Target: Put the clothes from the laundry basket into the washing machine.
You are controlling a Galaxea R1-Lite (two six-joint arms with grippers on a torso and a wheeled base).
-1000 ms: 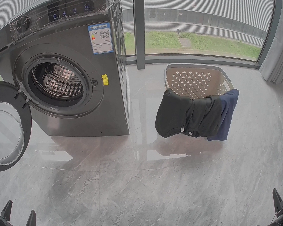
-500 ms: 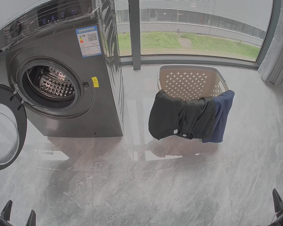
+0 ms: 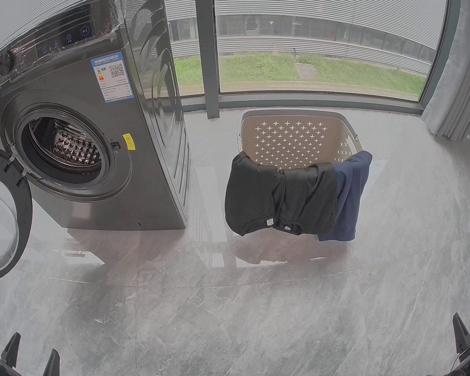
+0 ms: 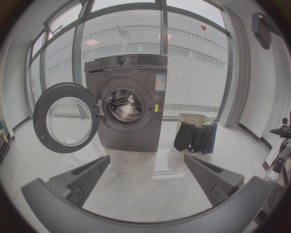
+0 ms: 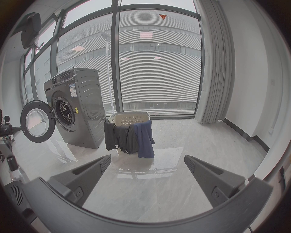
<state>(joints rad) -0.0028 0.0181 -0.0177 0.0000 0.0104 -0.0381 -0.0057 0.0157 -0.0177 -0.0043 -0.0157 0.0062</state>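
A black shirt and a navy garment drape over the laundry basket's front rim, beside the washing machine with its door open, while the left gripper and right gripper hover low, jaws apart, empty.

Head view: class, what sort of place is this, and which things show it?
Probably a laundry corner of a glass-walled room: a washer with its door open, a basket draped with clothes, and tall windows behind.
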